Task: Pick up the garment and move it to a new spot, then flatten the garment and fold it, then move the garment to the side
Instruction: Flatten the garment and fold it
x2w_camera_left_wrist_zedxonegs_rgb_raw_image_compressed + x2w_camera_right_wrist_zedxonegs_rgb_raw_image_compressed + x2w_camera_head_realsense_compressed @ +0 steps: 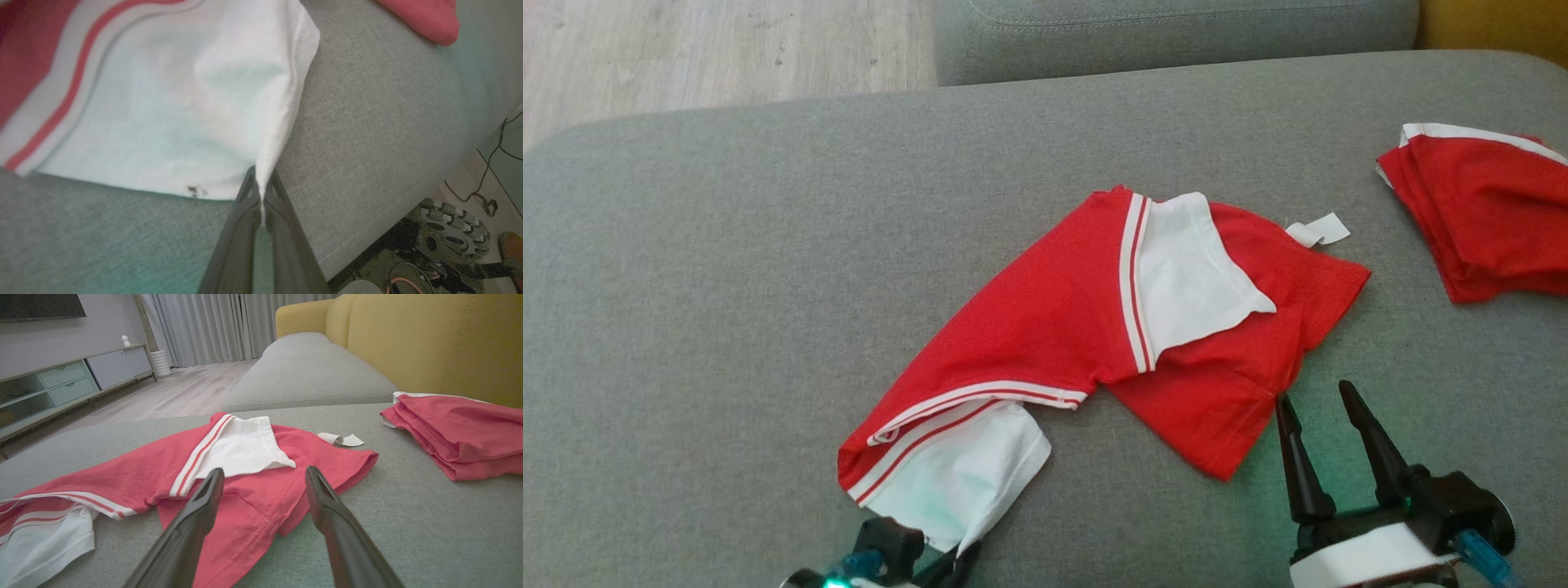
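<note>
The garment is a red shirt with white sleeves and red-and-white stripes, lying crumpled across the grey sofa cushion. My left gripper sits at the bottom edge of the head view, shut on the corner of the near white sleeve. In the left wrist view its two fingers pinch the sleeve's hem between them. My right gripper stands open just beside the garment's red lower edge; its left fingertip touches the hem. The right wrist view shows that gripper open over the red fabric.
A second red garment, folded, lies at the cushion's right side, in front of the yellow backrest. A small white tag lies past the shirt. Another grey cushion is behind. The sofa's front edge and my base are close to the left gripper.
</note>
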`<state>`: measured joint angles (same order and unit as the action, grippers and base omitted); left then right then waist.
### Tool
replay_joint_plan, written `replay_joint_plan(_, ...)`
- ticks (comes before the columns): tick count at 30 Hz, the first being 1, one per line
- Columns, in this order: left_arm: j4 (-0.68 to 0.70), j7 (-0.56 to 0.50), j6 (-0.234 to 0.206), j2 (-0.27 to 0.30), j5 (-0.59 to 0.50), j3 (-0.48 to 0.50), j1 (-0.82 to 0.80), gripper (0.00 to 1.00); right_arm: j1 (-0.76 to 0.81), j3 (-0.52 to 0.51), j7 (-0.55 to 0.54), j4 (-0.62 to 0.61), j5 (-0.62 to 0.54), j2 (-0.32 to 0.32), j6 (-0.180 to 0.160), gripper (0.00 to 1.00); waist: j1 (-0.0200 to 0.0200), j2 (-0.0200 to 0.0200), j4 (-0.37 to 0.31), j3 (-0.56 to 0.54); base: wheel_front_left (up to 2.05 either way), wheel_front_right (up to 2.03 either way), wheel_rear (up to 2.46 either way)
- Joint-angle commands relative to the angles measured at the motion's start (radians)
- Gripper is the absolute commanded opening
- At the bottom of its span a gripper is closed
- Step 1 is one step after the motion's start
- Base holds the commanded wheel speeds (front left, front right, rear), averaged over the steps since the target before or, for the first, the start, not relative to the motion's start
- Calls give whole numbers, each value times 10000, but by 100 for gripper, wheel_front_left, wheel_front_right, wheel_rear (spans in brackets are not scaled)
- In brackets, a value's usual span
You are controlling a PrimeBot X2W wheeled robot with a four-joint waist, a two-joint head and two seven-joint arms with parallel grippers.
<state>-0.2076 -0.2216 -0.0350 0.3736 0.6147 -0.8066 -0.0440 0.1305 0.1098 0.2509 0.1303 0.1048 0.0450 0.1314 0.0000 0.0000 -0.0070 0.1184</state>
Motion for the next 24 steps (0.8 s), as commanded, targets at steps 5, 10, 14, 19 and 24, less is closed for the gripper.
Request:
replay_joint_plan(5, 503, 596, -434, 544, -721, 321, -437, 0, -329, 179, 109, -177, -54, 53, -7, 100, 0, 0, 46, -61, 0, 0, 0)
replay_joint_plan(10, 1211, 1452, -1048, 1128, -1349, 911, -783, 0, -234, 259, 109, 387, 206, 54, -7, 100, 0, 0, 128, -64, 0, 0, 0)
replay_joint_plan(14, 1651, 1787, -1399, 1484, -1604, 1296, -953, 0, -261, 314, 109, 770, 550, 54, -7, 100, 0, 0, 182, -99, 0, 0, 0)
replay_joint_plan(19, 2010, 2272, -1629, 1906, -1810, 1749, -1185, 0, -648, 522, 109, 1513, 1546, 54, -7, 100, 0, 0, 272, -123, 0, 0, 0)
replay_joint_plan(24, 1971, 2611, -1610, 2007, -1747, 1963, -1345, 0, -1576, 838, 22, 2637, 3173, 98, -7, 100, 0, 0, 355, -43, 0, 0, 0)
